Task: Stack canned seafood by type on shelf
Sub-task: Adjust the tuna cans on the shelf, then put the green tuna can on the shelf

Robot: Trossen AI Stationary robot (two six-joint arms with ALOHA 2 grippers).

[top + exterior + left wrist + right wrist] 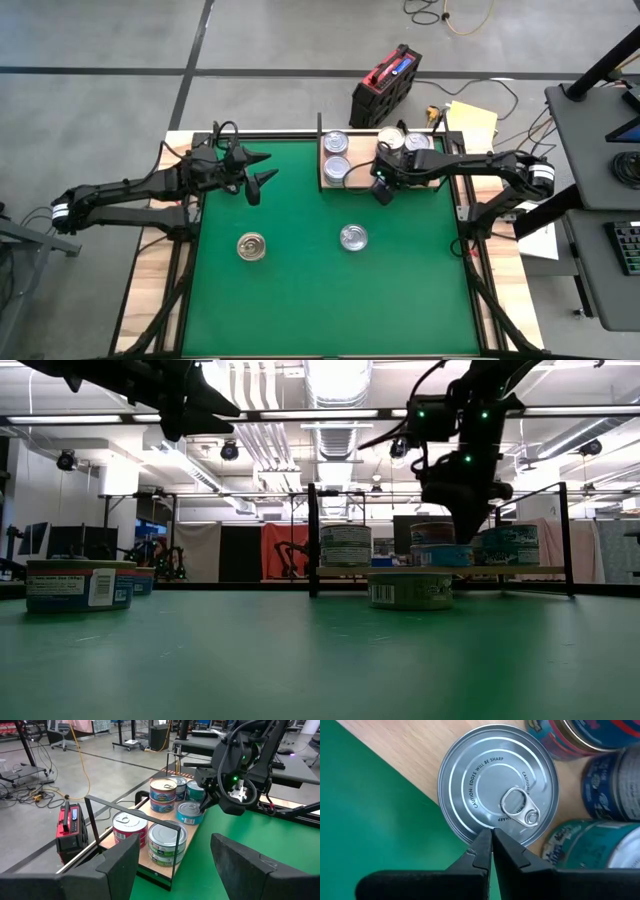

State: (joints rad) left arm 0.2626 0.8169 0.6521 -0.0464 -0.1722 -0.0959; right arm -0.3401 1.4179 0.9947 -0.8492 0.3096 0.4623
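The pale wooden shelf [358, 152] lies at the far edge of the green mat and bears several cans, some in stacks of two [163, 795]. My right gripper [491, 832] is shut, its tips over the mat-side rim of a single silver-lidded can [497, 785] that stands on its base on the shelf [405, 750]. My left gripper [268, 168] hangs open above the mat, left of the shelf, holding nothing. Three more cans stand on the mat, among them one gold-lidded [252, 246] and one silver-lidded [353, 237]. My right gripper comes from above, slanting in from the mat side. Its shut fingertips [485, 837] stand at the lid's rim [480, 826] on the side near the mat. Whether they touch the lid, I cannot tell.
A thin black frame with upright posts [312, 540] runs around the shelf. A red and black case [385, 85] lies on the floor beyond the far edge. The green mat [300, 300] spreads toward the near edge.
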